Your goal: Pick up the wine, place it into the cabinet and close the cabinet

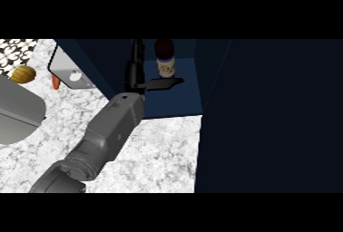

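From the lower left of the frame a grey forearm rises over the marble counter (161,149) to the left hand (137,74), fingers straight, thumb out toward the wine bottle (164,59). The bottle stands upright inside the open cabinet (181,102), neck up, at upper centre.

The wine bottle (164,58) stands upright inside the open dark-blue cabinet (181,102). One robot hand (142,78) reaches in beside it, fingers straight, thumb pointing towards the bottle. An orange fruit (22,74) sits far left on the worktop (161,154).
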